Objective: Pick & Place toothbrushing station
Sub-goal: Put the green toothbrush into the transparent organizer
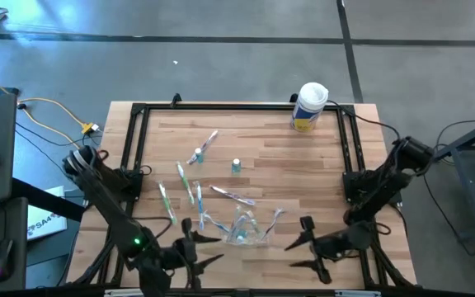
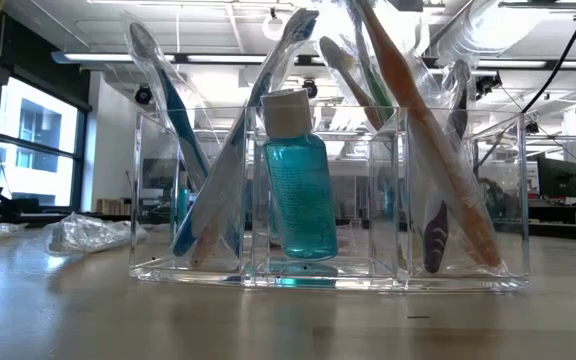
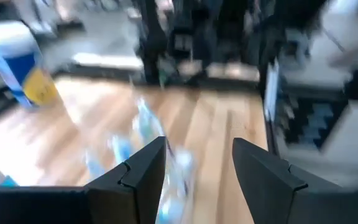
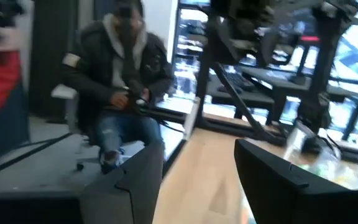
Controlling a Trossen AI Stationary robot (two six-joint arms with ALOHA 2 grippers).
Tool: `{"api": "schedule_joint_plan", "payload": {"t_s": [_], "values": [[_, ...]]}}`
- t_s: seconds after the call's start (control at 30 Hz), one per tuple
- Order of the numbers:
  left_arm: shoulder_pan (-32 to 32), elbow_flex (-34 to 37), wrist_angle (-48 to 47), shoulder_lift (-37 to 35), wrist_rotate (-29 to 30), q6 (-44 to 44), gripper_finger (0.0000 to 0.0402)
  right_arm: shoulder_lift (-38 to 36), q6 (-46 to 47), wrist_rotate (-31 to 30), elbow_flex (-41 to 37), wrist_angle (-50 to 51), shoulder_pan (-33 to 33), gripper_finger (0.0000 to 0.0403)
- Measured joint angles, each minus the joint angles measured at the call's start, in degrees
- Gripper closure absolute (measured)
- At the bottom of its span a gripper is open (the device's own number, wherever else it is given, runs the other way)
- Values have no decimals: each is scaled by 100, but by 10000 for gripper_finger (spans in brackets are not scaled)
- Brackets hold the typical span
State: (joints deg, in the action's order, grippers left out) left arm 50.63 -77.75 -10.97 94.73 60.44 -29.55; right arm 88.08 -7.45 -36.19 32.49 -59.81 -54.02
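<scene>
The wooden worktop [image 1: 303, 165] carries everything, framed by a dark rail, and both arms sit at its near edge with nothing in their grasp, so the job looks to be between picks: some pieces are already stowed and several are yet to be collected. The left claw [image 1: 190, 247] hovers just beside the clear holder [image 1: 244, 228], its two fingers spread apart and empty; the right claw [image 1: 310, 247] waits on the holder's other side, likewise parted and empty. A large white canister [image 1: 309, 106] with a yellow label stands at the far edge, well apart from the work and no part of it. The holder, seen level across the worktop, is a see-through box split into compartments, with a teal bottle [image 2: 298, 185] upright in the middle one and wrapped toothbrushes [image 2: 183, 130] leaning at angles in the compartments on either side. Loose toothbrushes [image 1: 195, 191] lie scattered flat on the wood between the holder and the middle of the worktop, and two small teal bottles with white caps stand farther out. The next move probably calls for one claw to reach over a loose toothbrush, line its fingers across the thin handle and close low against the wood, since these pieces are slim and slippery in their wrapping.
</scene>
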Motion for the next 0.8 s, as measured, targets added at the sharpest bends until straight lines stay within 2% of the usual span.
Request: {"api": "schedule_joint_plan", "payload": {"t_s": [0.13,0.23,0.47,0.63,0.8], "values": [[0,1,-1849,-329,-1431,-331,217,-109,-50,33,0,61,-349,210],[7,5,-2994,-362,-2203,-1084,217,-123,-49,36,0,56,-525,210],[-7,5,-5236,-391,-2983,-3107,217,-121,164,13,0,67,-609,210],[0,105,-6645,-388,-3089,-3081,217,-121,203,-95,0,102,-597,210],[0,329,-6613,-386,-3706,-2766,217,-121,487,-242,0,151,-588,210]]}}
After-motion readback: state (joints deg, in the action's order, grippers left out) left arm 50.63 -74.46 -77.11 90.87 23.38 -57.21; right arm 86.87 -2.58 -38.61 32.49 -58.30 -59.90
